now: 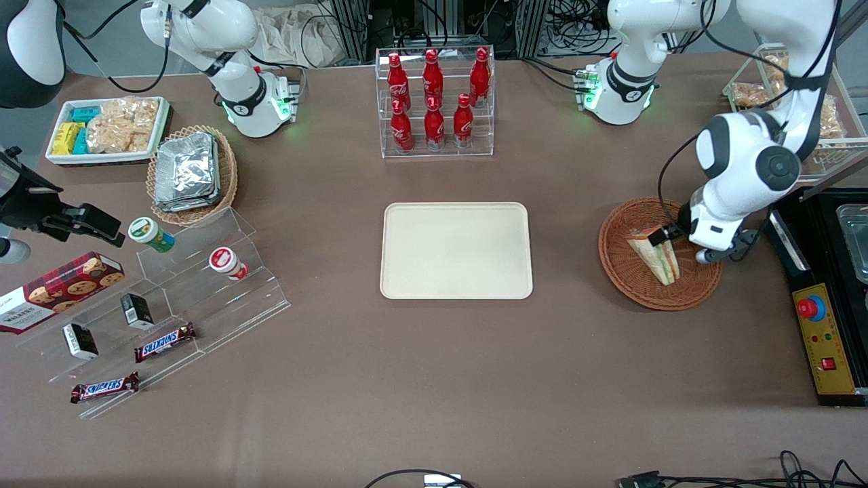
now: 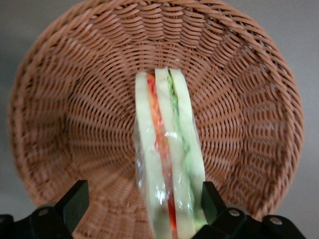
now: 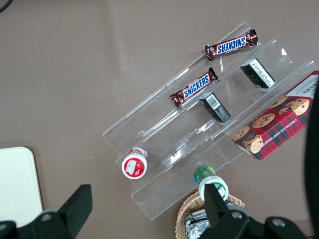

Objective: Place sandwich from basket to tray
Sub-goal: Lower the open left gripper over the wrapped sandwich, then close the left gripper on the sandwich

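- I see my gripper (image 1: 668, 238) above the basket (image 1: 620, 261), which stands near the working arm's end of the desk, about midway between the desk's two long edges.
- The sandwich (image 1: 656, 256) lies in the basket, standing on its edge, with the filling layers facing up to the wrist camera.
- In the wrist view the fingers are spread open: one finger (image 2: 212, 199) is just beside the green side of the sandwich (image 2: 169, 159), the other finger (image 2: 75, 201) is well apart from the pale bread side.
- The long axis of the sandwich runs between the two fingers, so I judge that closing will squeeze it across its thin side.
- The tray (image 1: 456, 250) waits in the middle of the desk, toward the parked arm from the basket.
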You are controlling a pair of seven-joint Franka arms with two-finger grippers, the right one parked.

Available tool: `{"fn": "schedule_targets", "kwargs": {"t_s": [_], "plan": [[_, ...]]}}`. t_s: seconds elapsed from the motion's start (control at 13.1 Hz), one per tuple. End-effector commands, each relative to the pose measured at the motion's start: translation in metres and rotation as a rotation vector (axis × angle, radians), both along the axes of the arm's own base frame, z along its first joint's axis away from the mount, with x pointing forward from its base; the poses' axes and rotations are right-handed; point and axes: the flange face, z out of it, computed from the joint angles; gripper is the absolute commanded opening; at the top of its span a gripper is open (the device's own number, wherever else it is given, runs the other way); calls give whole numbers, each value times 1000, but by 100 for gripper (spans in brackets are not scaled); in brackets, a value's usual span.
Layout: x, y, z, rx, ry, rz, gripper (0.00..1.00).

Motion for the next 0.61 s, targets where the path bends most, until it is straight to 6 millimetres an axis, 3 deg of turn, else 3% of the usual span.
{"fn": "schedule_targets", "kwargs": {"t_s": [0.0,0.38,0.53], "plan": [[6,-2,-22,-1,-9,19,100],[7,-3,-25,-1,-6,26,100],[7,-3,-25,-1,-8,24,88]]}}
